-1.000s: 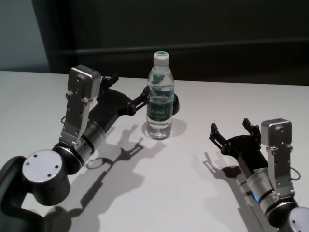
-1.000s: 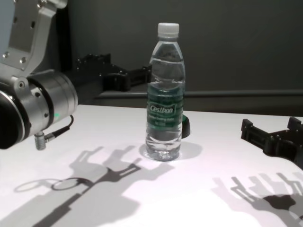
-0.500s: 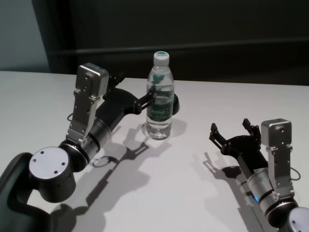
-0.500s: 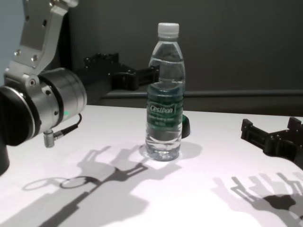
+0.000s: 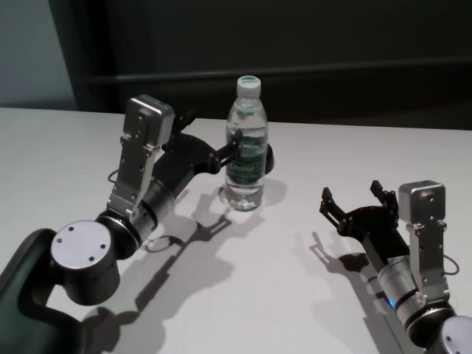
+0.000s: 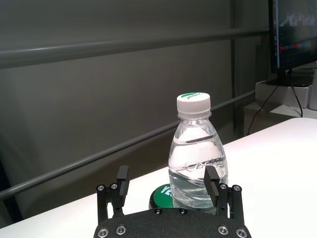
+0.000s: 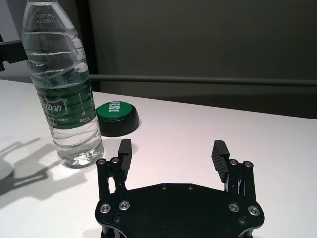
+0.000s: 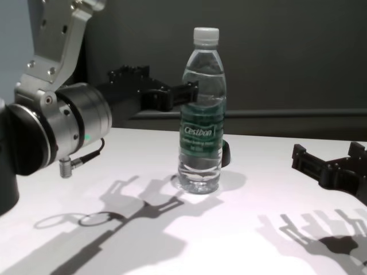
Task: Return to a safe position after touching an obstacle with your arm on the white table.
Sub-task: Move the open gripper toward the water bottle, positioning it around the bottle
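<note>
Left tool reaches the water bottle

The open left tool (image 8: 186,94) has moved in and now touches the water bottle (image 8: 201,114); retreat comes next. The right tool (image 5: 354,198) rests open over the tabletop (image 5: 295,295).

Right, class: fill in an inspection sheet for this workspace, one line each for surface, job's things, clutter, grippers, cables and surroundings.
Surface: white table, arm shadows across it.
Job's things: water bottle upright, capped, part full.
Clutter: green-topped button just behind the bottle.
Grippers: left gripper open, one finger at the bottle's side; right gripper open, holding nothing, apart from the bottle.
Cables: short cable at the left wrist.
Surroundings: dark wall with a horizontal rail.
</note>
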